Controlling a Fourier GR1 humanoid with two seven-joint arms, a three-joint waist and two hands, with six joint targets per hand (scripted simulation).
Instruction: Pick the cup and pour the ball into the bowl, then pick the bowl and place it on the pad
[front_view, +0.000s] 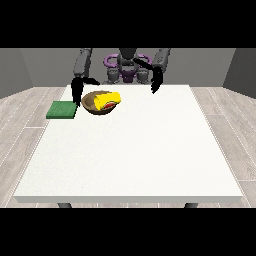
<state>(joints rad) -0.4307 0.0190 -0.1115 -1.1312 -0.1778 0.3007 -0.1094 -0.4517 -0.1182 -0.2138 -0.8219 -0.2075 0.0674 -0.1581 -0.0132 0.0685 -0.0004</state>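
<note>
Front view: the yellow cup (111, 99) lies on its side in the brown bowl (91, 105) on the white surface (130, 150); something red shows beneath the cup; the green pad (62, 110) lies just left; both hands (76, 91) (156, 83) hang nearby holding nothing; I cannot tell their fingers' state.
</note>
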